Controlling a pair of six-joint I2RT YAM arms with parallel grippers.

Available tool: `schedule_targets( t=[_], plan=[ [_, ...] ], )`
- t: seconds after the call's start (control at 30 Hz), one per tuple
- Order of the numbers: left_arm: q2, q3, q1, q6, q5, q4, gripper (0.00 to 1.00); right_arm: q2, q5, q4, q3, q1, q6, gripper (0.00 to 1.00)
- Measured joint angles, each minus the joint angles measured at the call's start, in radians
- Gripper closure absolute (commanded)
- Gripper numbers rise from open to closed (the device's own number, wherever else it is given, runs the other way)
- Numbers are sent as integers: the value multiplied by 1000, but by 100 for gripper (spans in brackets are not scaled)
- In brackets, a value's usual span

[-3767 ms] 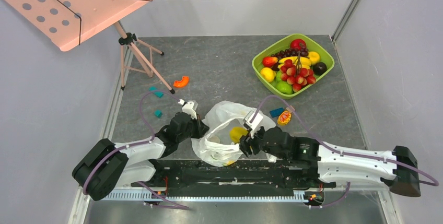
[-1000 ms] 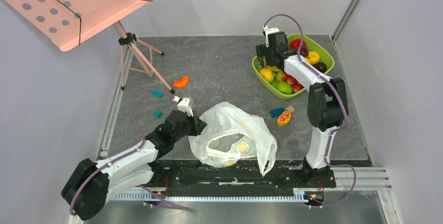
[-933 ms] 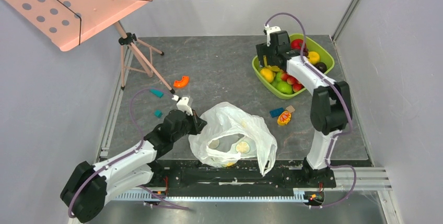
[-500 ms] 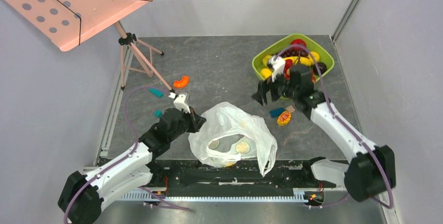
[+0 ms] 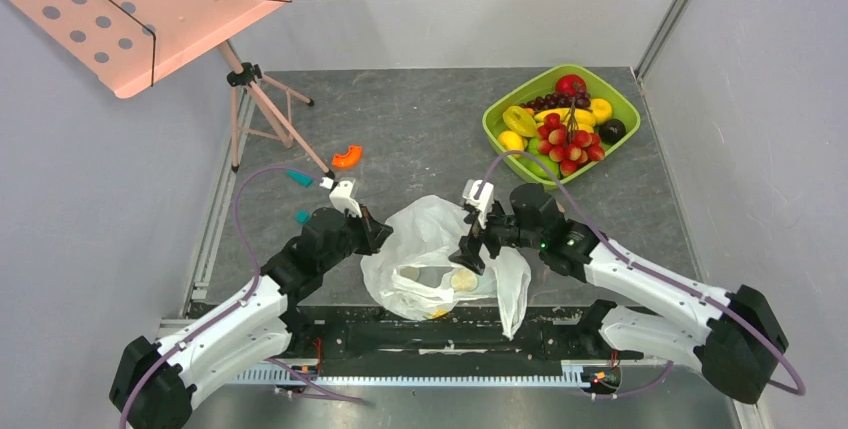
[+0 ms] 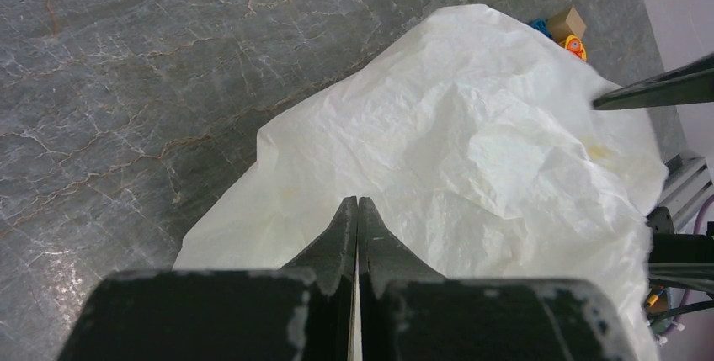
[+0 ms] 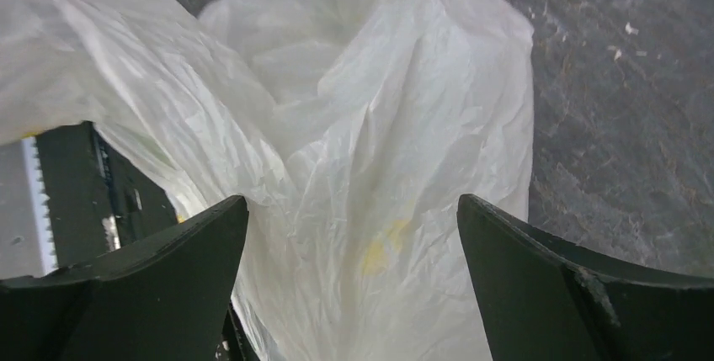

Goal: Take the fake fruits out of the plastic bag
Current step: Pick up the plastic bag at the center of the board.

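The left gripper [image 6: 358,209], jaws together on the bag [image 6: 471,142] edge, anchors it. The right gripper [image 7: 352,203], jaws wide apart, hovers above the fruits [image 5: 463,279] inside.

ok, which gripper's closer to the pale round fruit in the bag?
Right. The right gripper hangs open over the pale round fruit; the left gripper is shut on the left edge of the plastic bag.

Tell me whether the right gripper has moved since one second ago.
Yes. The right gripper left the green tray and came toward the near edge, now open over the plastic bag.
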Motion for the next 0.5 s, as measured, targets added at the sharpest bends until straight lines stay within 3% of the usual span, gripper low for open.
schedule_targets(
  t=[0.17, 0.3, 0.4, 0.5],
  plan=[
    [-21, 1, 0, 0, -1, -26, 98, 101, 165, -13, -1, 74, -31, 9],
    [-31, 2, 0, 0, -3, -39, 98, 167, 293, -16, 1, 108, -49, 27],
    [-37, 2, 0, 0, -5, -50, 98, 217, 380, -34, 13, 113, -58, 55],
    [-50, 2, 0, 0, -6, -54, 98, 256, 430, -41, 36, 113, -58, 90]
  ],
)
